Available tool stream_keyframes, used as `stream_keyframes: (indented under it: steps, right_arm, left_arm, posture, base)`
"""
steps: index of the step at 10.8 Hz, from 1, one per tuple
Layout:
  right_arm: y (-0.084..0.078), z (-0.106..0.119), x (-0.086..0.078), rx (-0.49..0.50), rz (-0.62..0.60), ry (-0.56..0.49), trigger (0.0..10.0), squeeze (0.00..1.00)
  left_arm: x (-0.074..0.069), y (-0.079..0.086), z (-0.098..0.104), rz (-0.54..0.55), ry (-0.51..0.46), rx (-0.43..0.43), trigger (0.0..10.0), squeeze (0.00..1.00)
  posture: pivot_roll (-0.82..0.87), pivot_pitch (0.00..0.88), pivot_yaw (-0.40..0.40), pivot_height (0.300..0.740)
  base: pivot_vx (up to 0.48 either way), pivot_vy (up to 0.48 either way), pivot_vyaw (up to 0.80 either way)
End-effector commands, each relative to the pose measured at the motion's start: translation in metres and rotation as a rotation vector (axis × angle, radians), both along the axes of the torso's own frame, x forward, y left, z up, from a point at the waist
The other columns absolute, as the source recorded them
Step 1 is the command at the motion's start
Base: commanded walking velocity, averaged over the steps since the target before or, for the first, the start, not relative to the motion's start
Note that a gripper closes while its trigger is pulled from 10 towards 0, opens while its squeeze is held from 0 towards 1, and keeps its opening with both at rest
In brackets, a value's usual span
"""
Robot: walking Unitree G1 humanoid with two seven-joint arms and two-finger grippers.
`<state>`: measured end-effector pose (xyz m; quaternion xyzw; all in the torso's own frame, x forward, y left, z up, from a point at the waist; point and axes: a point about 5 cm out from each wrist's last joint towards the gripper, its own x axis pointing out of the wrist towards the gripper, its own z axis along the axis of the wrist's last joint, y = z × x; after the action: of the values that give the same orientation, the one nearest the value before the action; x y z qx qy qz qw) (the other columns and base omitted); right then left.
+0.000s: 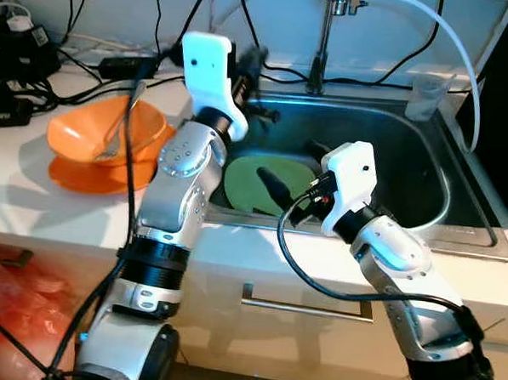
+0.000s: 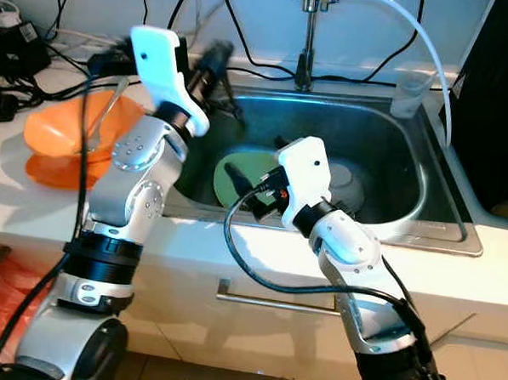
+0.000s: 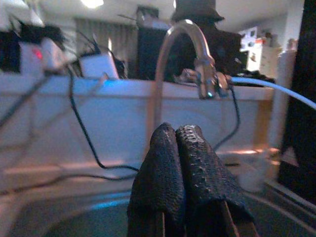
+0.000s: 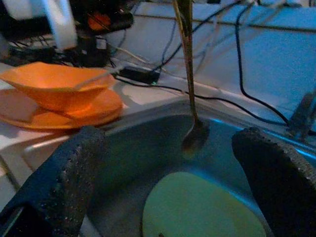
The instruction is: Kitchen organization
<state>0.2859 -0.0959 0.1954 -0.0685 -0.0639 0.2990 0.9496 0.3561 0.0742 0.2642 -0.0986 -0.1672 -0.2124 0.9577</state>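
My right gripper (image 2: 237, 189) hangs, jaws released, over the green plate (image 1: 267, 182) to take a spoon from my left gripper. My left gripper (image 1: 253, 71) hovers clenched around the spoon above the sink (image 1: 425, 178).

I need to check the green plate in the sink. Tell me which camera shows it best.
The right wrist view: the green plate lies large and unobstructed between the open fingers of the right gripper. Both eye views show the plate partly hidden behind the robot's arms. The left wrist view faces the faucet instead.

Sink (image 1: 425, 178) right half lies open; green plate (image 1: 254, 183) covers the left floor; faucet (image 1: 323, 40) blocks behind.
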Motion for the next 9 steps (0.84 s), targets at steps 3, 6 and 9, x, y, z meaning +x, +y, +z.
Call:
stream_keyframes:
  steps: [3,6,9]
  right_arm:
    - [-0.006,-0.006,0.007,0.002,-0.040,-0.015,10.0,0.00]
    - [-0.009,-0.007,0.016,-0.035,-0.032,-0.031,10.0,0.00]
    - [-0.009,-0.004,0.031,-0.102,-0.015,-0.076,10.0,0.00]
  left_arm:
    - [-0.006,-0.013,0.010,-0.115,0.045,-0.072,10.0,0.00]
    - [-0.012,-0.020,0.011,-0.143,0.075,-0.095,10.0,0.00]
    - [-0.015,-0.022,0.008,-0.143,0.104,-0.106,10.0,0.00]
  posture:
    - [-0.05,0.000,0.106,0.740]
    - [-0.03,0.000,0.083,0.740]
    - [-0.02,0.000,0.052,0.740]
  base:
    - [0.000,0.000,0.00]
    - [0.000,0.000,0.00]
    - [0.000,0.000,0.00]
